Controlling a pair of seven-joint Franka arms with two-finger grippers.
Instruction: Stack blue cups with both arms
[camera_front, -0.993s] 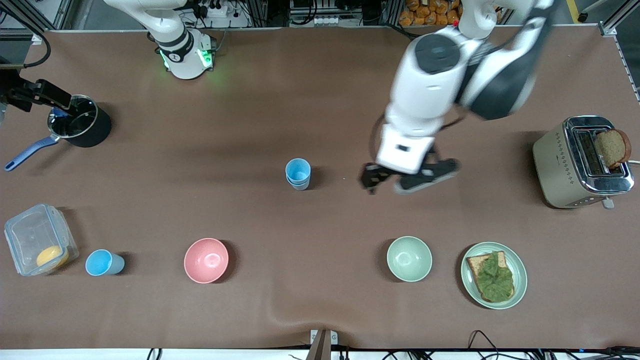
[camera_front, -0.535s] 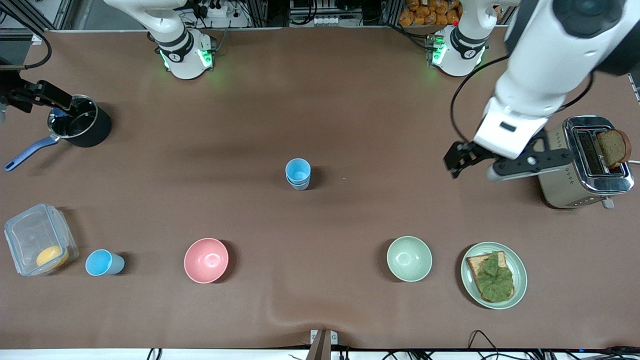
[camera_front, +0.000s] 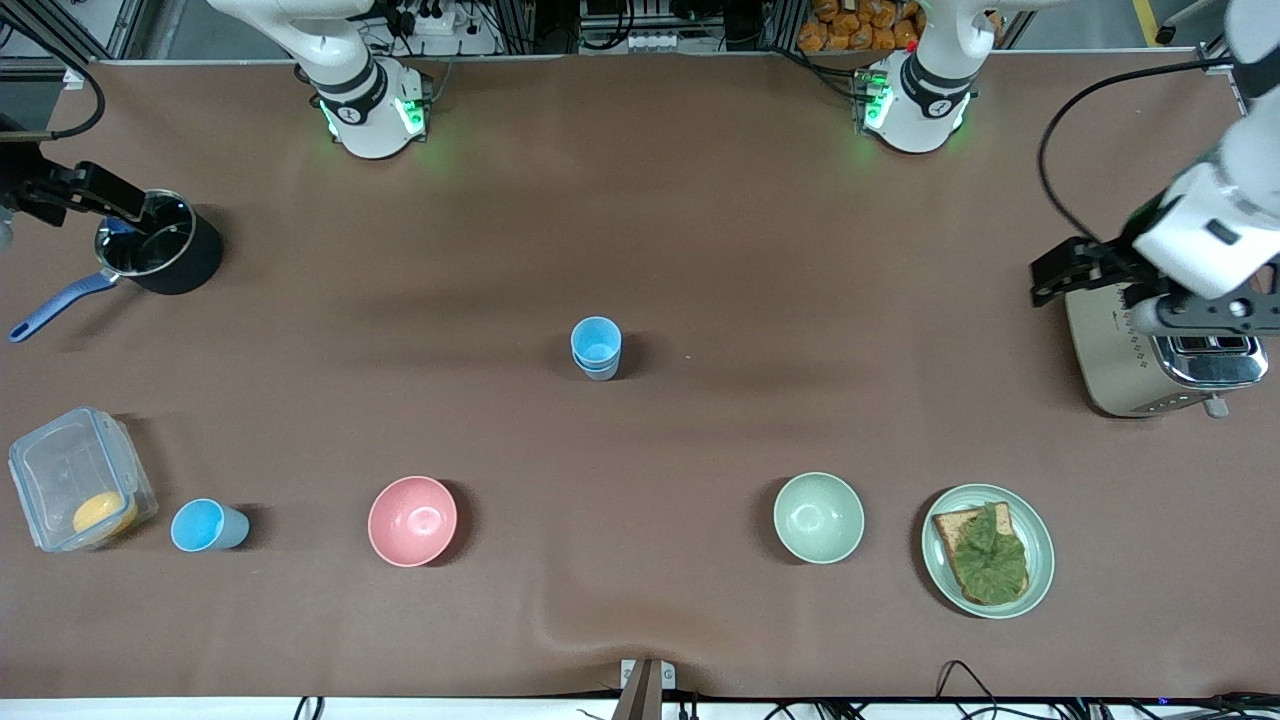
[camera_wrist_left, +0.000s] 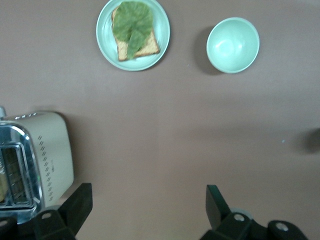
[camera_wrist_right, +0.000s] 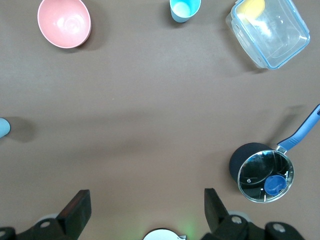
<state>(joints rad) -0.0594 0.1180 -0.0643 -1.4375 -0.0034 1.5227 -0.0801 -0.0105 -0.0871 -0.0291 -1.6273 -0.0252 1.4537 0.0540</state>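
cups (camera_front: 596, 347) sit nested mid-table, one lone cup (camera_front: 205, 526) by the box (camera_front: 78, 478); left hand (camera_wrist_left: 147, 210) apart over toaster (camera_front: 1150, 345), right hand (camera_wrist_right: 145, 212) apart above pot (camera_front: 160, 255); right should descend squarely.

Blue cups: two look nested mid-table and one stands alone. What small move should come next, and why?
Probably the right tool, open over the saucepan, should swing toward the lone blue cup beside the plastic container. The stacked cups stand mid-table, and the left tool, open and empty over the toaster, is farther from that cup.
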